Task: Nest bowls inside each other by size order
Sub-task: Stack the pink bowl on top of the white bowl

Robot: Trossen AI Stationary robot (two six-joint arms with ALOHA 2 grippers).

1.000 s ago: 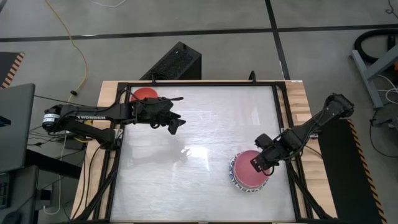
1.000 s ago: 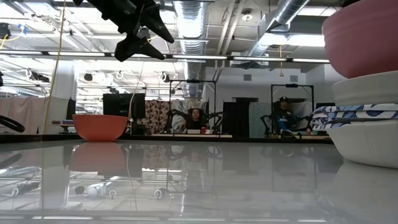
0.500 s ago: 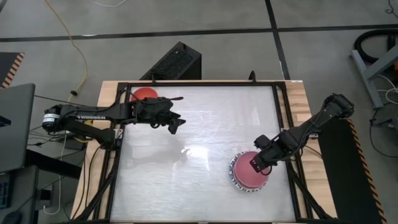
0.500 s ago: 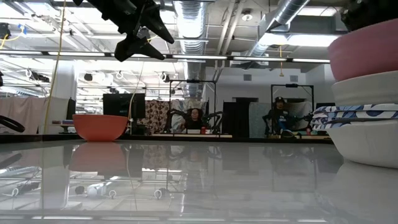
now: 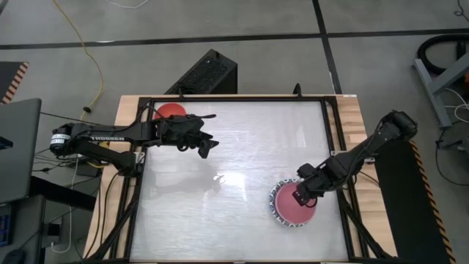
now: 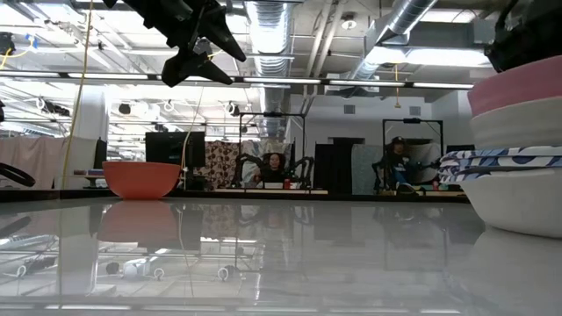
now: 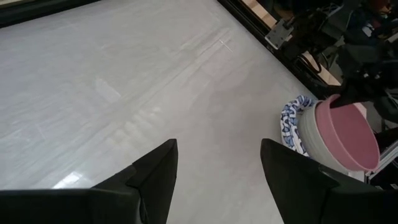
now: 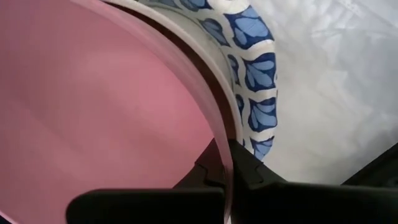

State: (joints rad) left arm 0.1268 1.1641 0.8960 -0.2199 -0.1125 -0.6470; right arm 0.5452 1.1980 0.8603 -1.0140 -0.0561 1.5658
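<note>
A pink bowl (image 5: pixel 292 208) sits on top of a stack at the table's near right. Under it are a cream-white bowl (image 6: pixel 518 123) and white bowls with blue patterned rims (image 6: pixel 500 161). My right gripper (image 5: pixel 300 193) is shut on the pink bowl at its far-right side. A red bowl (image 5: pixel 171 111) rests on its base at the far left corner and also shows in the low view (image 6: pixel 140 179). My left gripper (image 5: pixel 207 147) is open and empty, held above the table near the red bowl. The stack also shows in the left wrist view (image 7: pixel 345 134). My right gripper pinches the pink bowl's rim (image 8: pixel 219 154), one finger inside the bowl and one outside it. The fingers come slanting down from the table's right side. The bowl sits in the cream-white bowl, slightly tilted, with its held side higher.
A black frame (image 5: pixel 333 139) runs round the glossy white table top. Open table surface lies between the red bowl and the stack. People sit in the room beyond the table (image 6: pixel 275 167).
My right gripper has gone down and slightly toward the table's near-left, still shut on the pink bowl. The bowl has come down from above the stack into the cream-white bowl.
</note>
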